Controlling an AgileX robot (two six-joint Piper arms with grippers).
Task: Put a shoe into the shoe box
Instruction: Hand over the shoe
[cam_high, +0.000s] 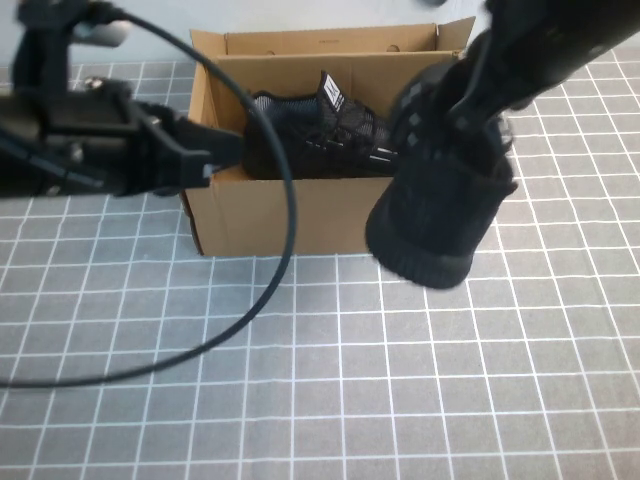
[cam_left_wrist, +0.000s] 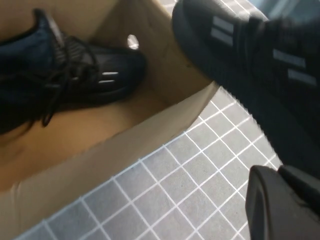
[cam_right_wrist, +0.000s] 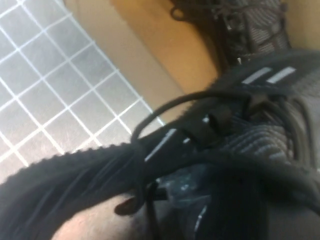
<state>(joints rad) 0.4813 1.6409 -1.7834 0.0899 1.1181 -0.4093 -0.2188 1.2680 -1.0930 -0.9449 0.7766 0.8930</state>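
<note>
An open cardboard shoe box (cam_high: 290, 215) stands at the back middle of the mat. One black shoe (cam_high: 310, 135) lies inside it, also seen in the left wrist view (cam_left_wrist: 75, 75). My right gripper (cam_high: 462, 128) is shut on a second black shoe (cam_high: 440, 215) and holds it with its heel toward the front in the air at the box's front right corner; its fingers are hidden in the shoe's opening (cam_right_wrist: 225, 150). My left gripper (cam_high: 225, 155) is at the box's left front corner, its fingers (cam_left_wrist: 285, 205) together and empty.
A black cable (cam_high: 270, 290) loops from the left arm over the grey gridded mat (cam_high: 400, 400) in front of the box. The box's back flap (cam_high: 330, 42) stands upright.
</note>
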